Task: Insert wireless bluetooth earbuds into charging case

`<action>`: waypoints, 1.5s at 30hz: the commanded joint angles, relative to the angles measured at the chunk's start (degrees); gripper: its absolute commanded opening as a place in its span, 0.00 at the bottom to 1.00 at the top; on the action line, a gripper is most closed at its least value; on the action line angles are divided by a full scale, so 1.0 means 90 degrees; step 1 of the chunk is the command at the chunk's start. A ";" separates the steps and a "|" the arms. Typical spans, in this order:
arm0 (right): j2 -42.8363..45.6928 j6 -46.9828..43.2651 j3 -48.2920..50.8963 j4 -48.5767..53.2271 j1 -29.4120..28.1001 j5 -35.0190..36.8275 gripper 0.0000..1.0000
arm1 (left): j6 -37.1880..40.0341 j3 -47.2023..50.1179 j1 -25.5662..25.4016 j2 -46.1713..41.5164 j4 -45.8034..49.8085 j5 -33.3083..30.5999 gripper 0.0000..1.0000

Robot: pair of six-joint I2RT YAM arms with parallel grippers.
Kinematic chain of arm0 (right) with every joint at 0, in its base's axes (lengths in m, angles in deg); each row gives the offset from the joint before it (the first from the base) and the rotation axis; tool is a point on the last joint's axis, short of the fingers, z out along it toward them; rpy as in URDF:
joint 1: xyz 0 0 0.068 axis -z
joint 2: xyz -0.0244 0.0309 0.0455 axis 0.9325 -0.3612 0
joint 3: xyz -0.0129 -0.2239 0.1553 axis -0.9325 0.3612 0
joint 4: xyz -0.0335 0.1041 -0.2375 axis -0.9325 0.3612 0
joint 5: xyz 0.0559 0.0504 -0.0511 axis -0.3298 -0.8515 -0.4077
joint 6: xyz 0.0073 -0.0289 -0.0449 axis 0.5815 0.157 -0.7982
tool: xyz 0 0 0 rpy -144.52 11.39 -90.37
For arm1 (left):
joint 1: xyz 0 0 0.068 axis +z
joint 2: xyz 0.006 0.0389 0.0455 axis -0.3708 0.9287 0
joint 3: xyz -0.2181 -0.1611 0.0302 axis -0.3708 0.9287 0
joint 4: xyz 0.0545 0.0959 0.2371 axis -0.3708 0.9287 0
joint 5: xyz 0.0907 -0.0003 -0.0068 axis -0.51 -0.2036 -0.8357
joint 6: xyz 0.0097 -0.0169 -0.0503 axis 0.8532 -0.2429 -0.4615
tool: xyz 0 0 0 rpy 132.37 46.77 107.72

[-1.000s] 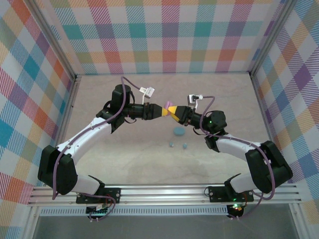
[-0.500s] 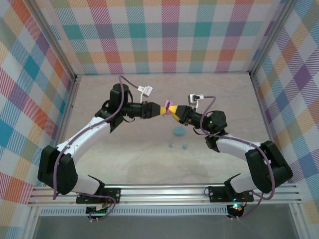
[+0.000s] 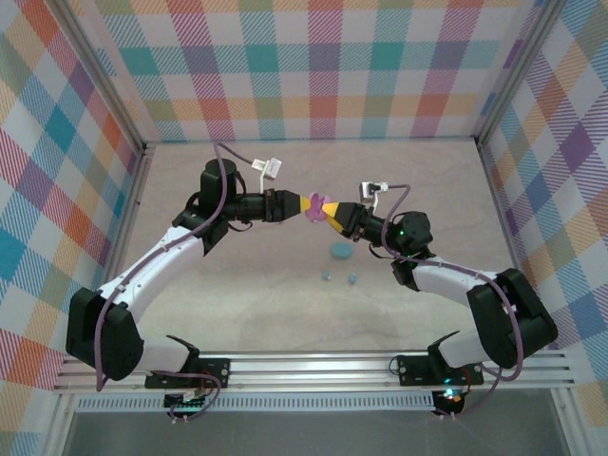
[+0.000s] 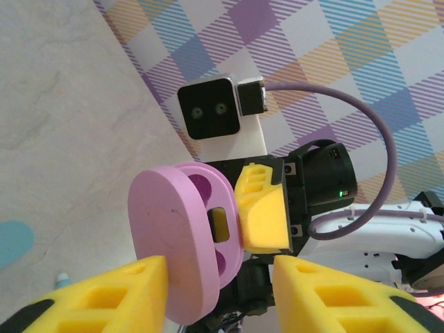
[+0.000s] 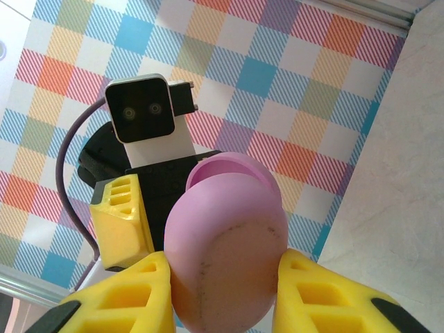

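A pink oval charging case [image 3: 312,211] hangs in mid-air above the table's middle. My right gripper [image 3: 330,213] is shut on its base [image 5: 229,229], one yellow finger [image 5: 326,298] on each side. The lid stands ajar, showing dark purple hollows [image 4: 201,189]. My left gripper [image 4: 220,272] is open around the lid's edge [image 4: 166,236]: the lid lies against one finger [image 4: 111,295] and the other stands apart. Two light blue earbuds [image 3: 326,276] [image 3: 351,278] lie on the table below, one of them also in the left wrist view [image 4: 61,279].
A light blue oval case [image 3: 339,251] lies on the table just under the grippers, its edge also in the left wrist view [image 4: 10,244]. Checked walls close the table at the back and both sides. Both arms reach inward and meet near the centre.
My left gripper has drawn slightly up and to the left and its jaws have widened. More of the pink case shows between the two grippers. The right arm has held still.
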 commanded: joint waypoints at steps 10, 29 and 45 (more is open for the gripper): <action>0.0052 -0.0130 -0.0112 0.0018 -0.0064 0.0071 0.10 | 0.0827 -0.0195 -0.0079 -0.0066 0.1132 -0.0581 0.57; -0.0242 -0.0048 0.0034 -0.0731 -0.0123 0.0018 0.14 | 0.0849 -0.0128 -0.0181 0.0096 0.0874 -0.0645 0.20; 0.2013 -0.2612 -0.0380 0.4361 0.0231 -0.0569 0.69 | 0.3508 -0.1387 -0.0183 -0.0034 0.3633 -0.1385 0.11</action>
